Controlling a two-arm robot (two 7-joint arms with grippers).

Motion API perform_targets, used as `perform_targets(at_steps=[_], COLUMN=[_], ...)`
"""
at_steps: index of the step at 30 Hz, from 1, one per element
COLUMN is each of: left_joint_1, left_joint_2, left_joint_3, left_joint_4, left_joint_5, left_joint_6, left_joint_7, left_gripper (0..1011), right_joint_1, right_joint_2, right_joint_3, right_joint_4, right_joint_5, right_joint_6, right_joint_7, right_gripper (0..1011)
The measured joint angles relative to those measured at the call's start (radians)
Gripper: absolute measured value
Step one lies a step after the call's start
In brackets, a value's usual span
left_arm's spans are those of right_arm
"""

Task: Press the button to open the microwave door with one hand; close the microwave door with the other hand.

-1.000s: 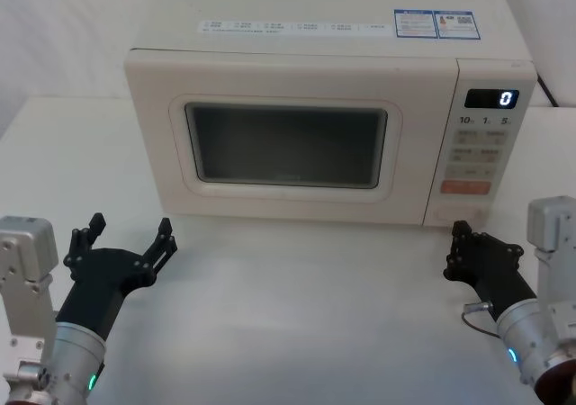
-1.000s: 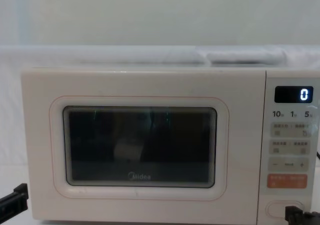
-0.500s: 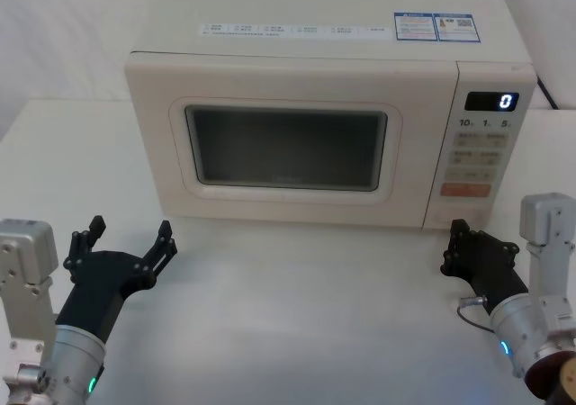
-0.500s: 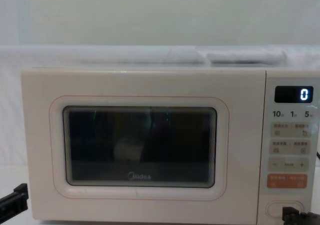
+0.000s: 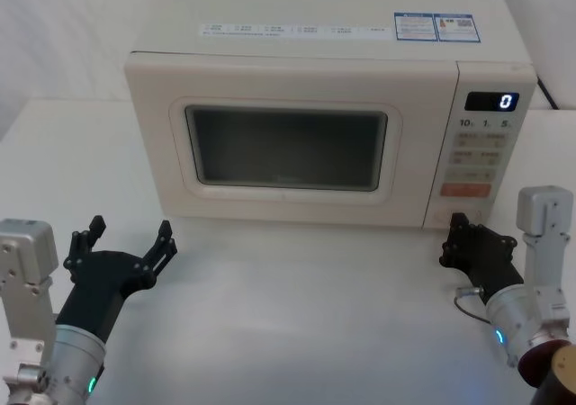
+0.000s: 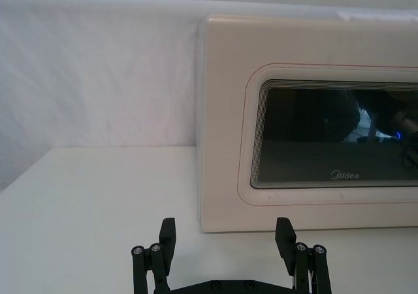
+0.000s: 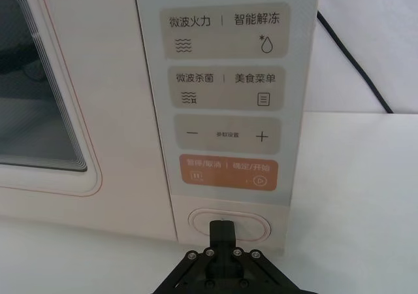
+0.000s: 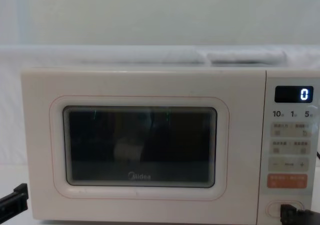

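- The counter (image 5: 297, 315) carries the microwave at its back, facing the robot squarely; since it is only a loose box standing there, I judge that a hard shove could slide it back, so the press should be short and firm, not a long drive.
- The microwave door (image 5: 283, 144) fills the left and middle of the front and sits flush and shut, so the opening step is not yet done.
- The keypad panel (image 5: 481, 148) stands to the door's right, its display reading 0, with an orange key (image 7: 228, 172) low down just above the target; the press must stay below that key.
- The left claw (image 5: 126, 247) hovers low over the counter in front of the door's left corner, fingers spread wide, well apart from the door. It is best kept clear of the swing until the door has sprung, then used to push it shut.
- The right claw (image 7: 222, 232) has its fingers pressed together into one narrow tip, aimed at the panel's bottom edge.
- The button (image 7: 230, 223) is the wide pill-shaped key at the very bottom of the panel; the tip sits at its middle, touching or just short of it, I cannot tell which. Pushing straight in on centre should trip the latch.
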State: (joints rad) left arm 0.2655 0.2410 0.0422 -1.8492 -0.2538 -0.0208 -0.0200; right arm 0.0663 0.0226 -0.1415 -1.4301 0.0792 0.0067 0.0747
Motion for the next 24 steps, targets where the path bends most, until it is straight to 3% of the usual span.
perform_targets(at_steps=[24], left_joint_1=[0.0], left_joint_2=[0.0], left_joint_3=[0.0], left_joint_4=[0.0], left_joint_5=[0.0], left_joint_6=[0.0], left_joint_7=[0.0], left_gripper=[1001], right_joint_1=[0.029], right_joint_2=[-0.009], right_joint_3=[0.009], right_joint_4=[0.035], right_joint_5=[-0.016], right_joint_6=[-0.004], right_joint_7=[-0.003], right_gripper=[0])
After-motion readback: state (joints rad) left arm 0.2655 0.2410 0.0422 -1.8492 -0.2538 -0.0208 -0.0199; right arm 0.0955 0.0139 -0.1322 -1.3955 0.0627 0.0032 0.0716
